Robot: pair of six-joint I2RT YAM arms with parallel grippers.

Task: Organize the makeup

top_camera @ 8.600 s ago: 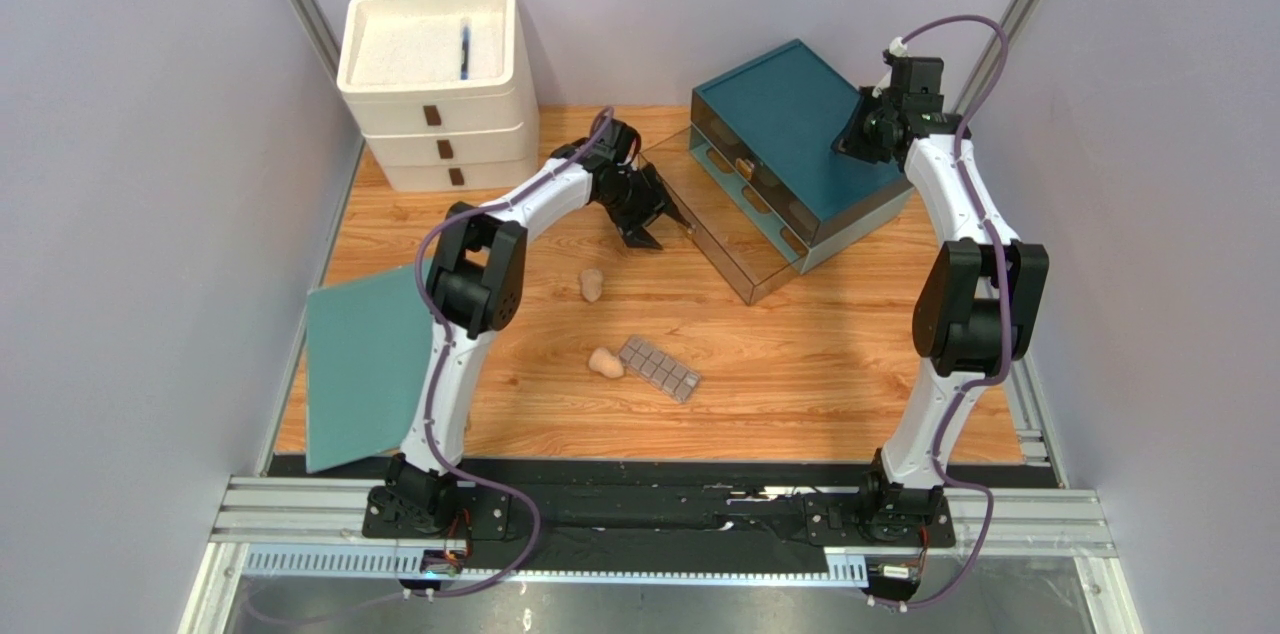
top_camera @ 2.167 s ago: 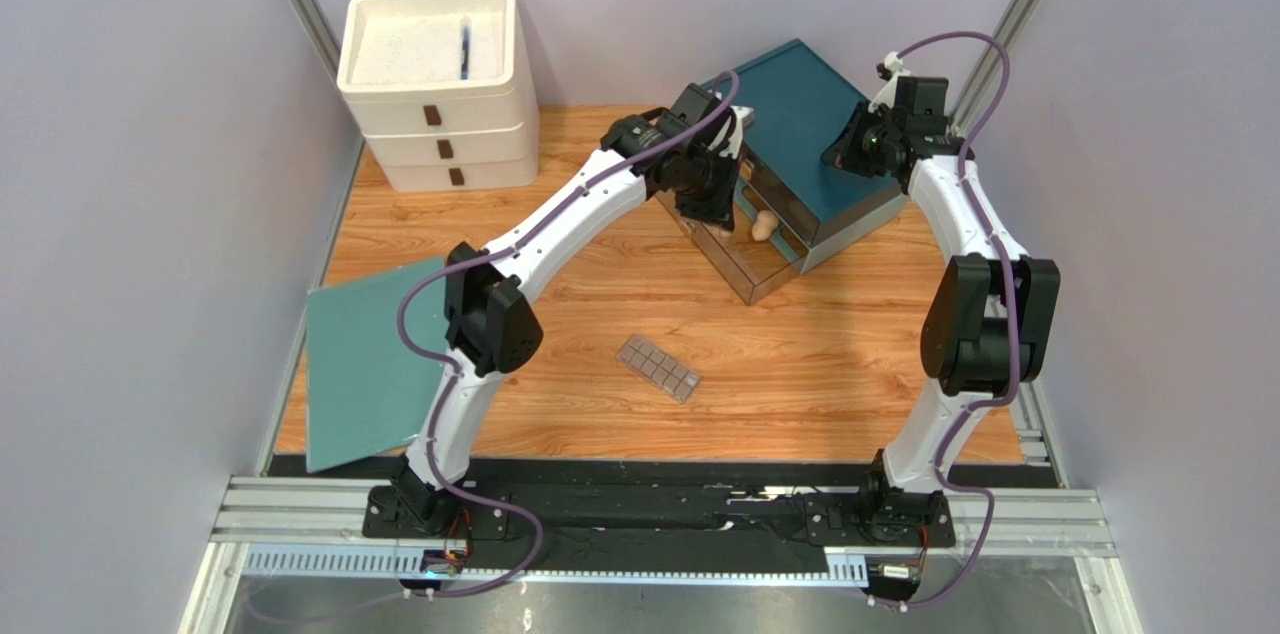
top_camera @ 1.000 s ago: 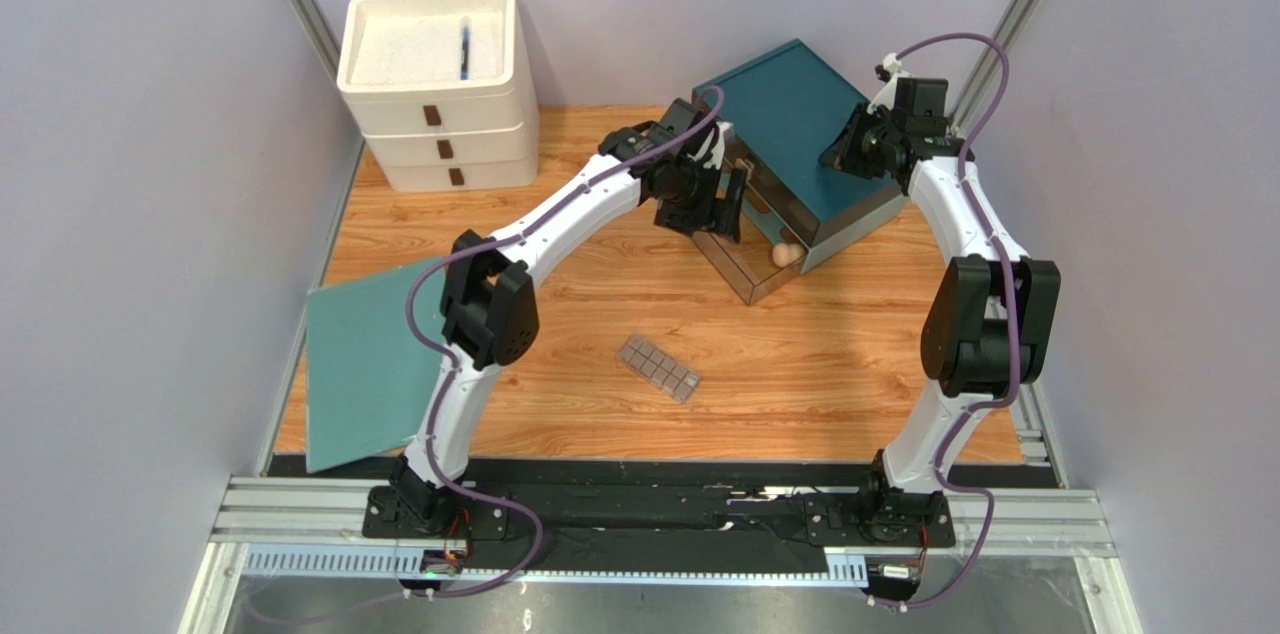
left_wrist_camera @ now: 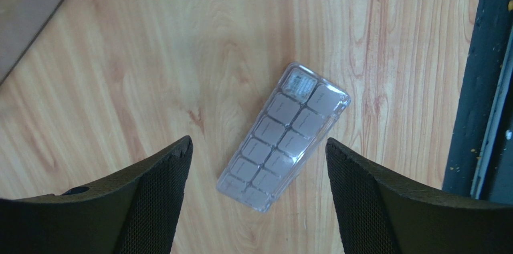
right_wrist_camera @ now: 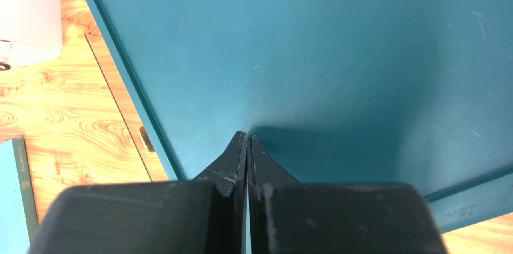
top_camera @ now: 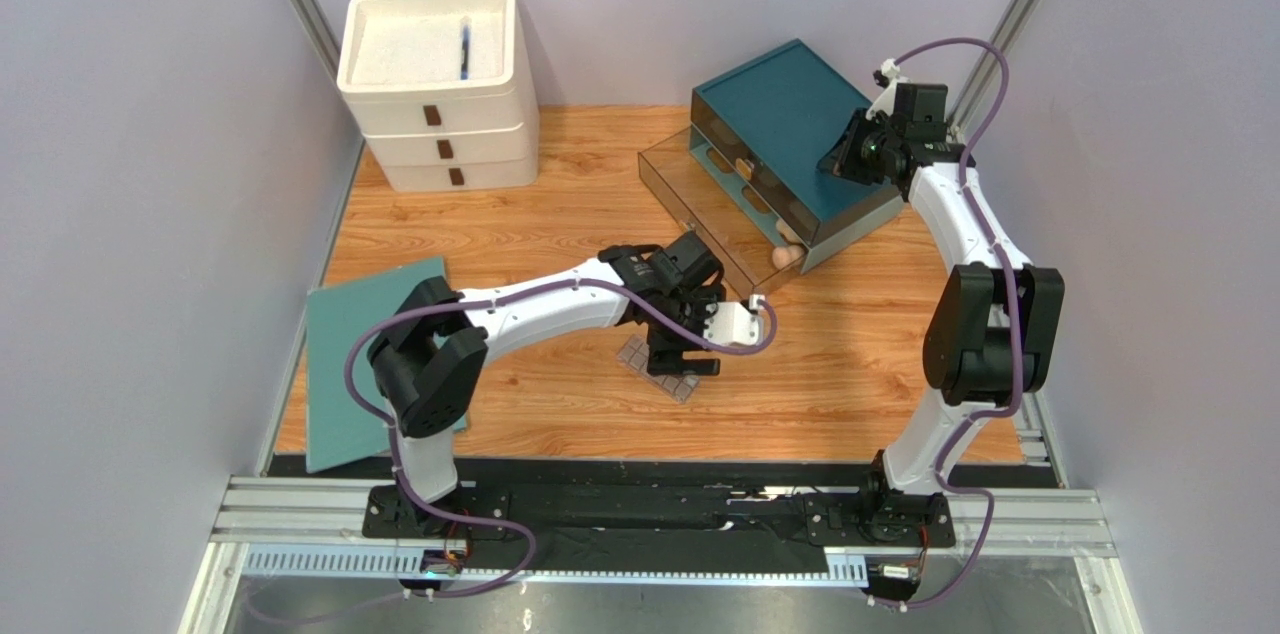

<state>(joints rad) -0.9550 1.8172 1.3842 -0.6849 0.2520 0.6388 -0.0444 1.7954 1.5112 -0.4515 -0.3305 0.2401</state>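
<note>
A grey-brown gridded palette (left_wrist_camera: 283, 136) in a clear case lies flat on the wooden table, partly hidden under my left gripper (top_camera: 679, 360) in the top view, where both ends of the palette (top_camera: 684, 384) show. My left gripper (left_wrist_camera: 259, 153) hangs open above it, one finger on each side, nothing held. Two beige sponges rest in the pulled-out clear drawer (top_camera: 679, 171) of the teal drawer unit (top_camera: 784, 102). My right gripper (right_wrist_camera: 247, 138) is shut, its tips pressed on the unit's teal top (right_wrist_camera: 337, 55).
A white stacked drawer unit (top_camera: 437, 87) stands at the back left with a dark thin item in its top tray. A flat teal sheet (top_camera: 361, 364) lies at the left table edge. The black rail (left_wrist_camera: 481, 80) runs along the near edge.
My left arm has swung from the open clear drawer back toward the near middle of the table, over the palette. Two sponges are in the drawer. The right arm has moved slightly.
</note>
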